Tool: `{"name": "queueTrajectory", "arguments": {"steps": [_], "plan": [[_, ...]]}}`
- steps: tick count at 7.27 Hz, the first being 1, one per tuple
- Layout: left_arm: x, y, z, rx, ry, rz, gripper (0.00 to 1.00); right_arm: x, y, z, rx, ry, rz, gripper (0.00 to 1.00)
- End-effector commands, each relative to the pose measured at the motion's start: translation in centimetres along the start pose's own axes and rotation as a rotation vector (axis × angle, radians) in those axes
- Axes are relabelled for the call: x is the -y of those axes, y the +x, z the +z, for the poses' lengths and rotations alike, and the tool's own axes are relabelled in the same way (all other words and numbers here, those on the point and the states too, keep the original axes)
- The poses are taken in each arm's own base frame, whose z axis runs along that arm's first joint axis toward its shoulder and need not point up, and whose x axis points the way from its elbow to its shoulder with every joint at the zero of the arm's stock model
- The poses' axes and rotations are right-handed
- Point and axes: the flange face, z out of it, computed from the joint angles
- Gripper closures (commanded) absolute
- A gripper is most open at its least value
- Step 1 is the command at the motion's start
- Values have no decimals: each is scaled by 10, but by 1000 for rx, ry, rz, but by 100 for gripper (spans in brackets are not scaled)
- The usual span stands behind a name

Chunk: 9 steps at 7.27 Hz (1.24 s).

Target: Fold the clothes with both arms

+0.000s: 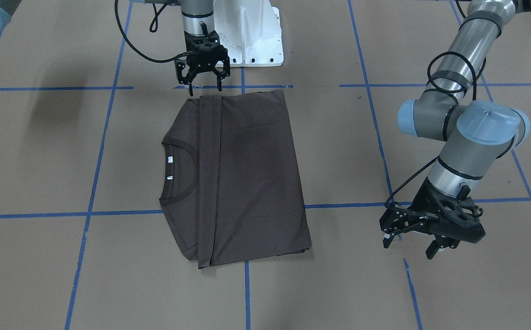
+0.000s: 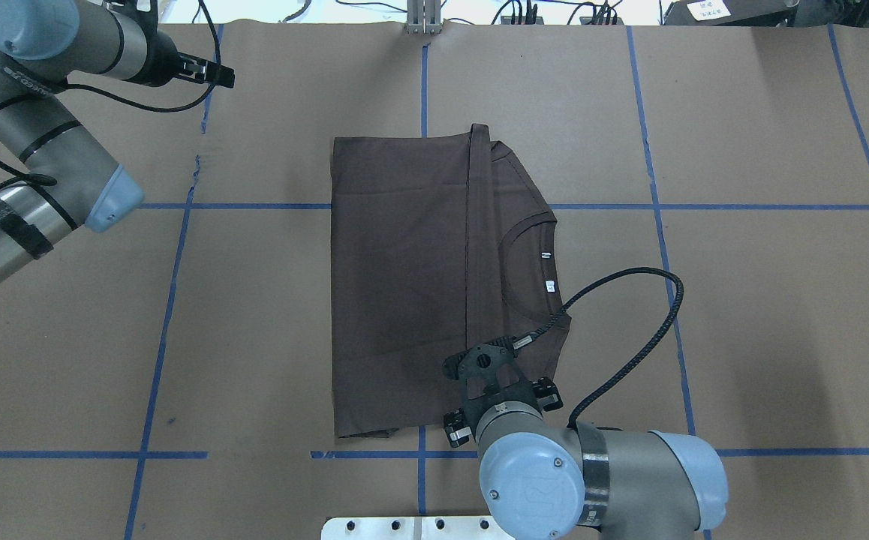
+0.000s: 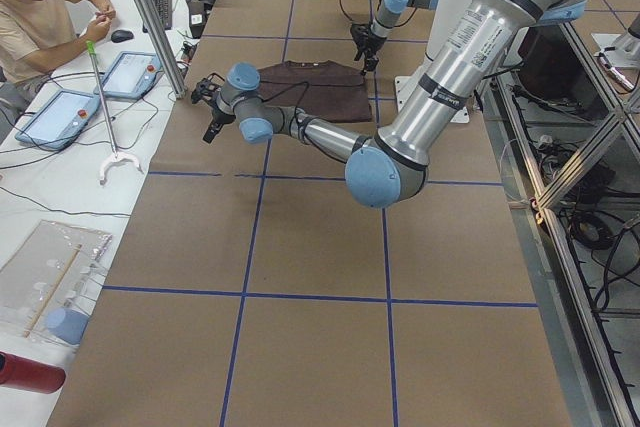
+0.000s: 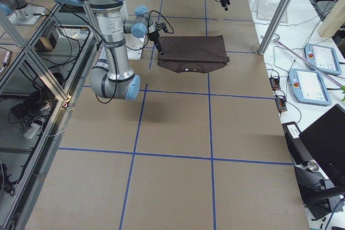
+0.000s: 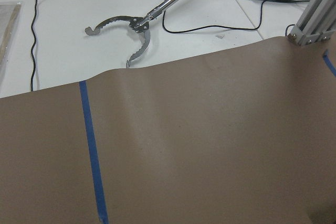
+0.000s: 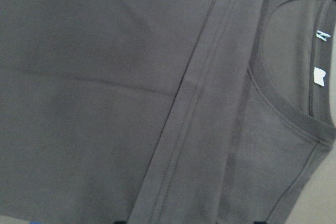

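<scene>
The dark brown T-shirt [image 1: 251, 174] lies flat at the table's middle, its lower part folded over toward the collar [image 1: 187, 172], which points to my right side; it also shows in the overhead view [image 2: 404, 285]. White neck labels [image 1: 170, 159] show inside the collar. My right gripper [image 1: 205, 87] is open and empty, just above the shirt's edge nearest my base. The right wrist view shows the shirt [image 6: 105, 77] close below. My left gripper [image 1: 411, 244] is open and empty, above bare paper, well apart from the shirt on my left side.
Brown paper with blue tape lines [image 1: 247, 293] covers the table. The white pedestal base [image 1: 256, 36] stands behind the right gripper. Off the far edge are a metal grabber tool [image 5: 131, 24], tablets [image 3: 125, 72], an aluminium post [image 3: 150, 17] and a seated operator [image 3: 40, 7].
</scene>
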Motion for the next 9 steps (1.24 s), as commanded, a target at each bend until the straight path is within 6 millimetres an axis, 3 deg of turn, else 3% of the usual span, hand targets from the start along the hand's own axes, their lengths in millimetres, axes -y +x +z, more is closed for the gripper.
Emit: {"name": "queueTrajectory", "arguments": {"steps": [1, 4, 9], "plan": [[-4, -4, 1, 4, -7, -3, 0, -3, -8, 10, -13, -10, -85, 25], [-5, -5, 2, 5, -8, -3, 0, -18, -16, 27, -44, -24, -120, 35], [-6, -7, 2, 7, -10, -4, 0, -20, -23, 27, -6, -10, -121, 36]]}}
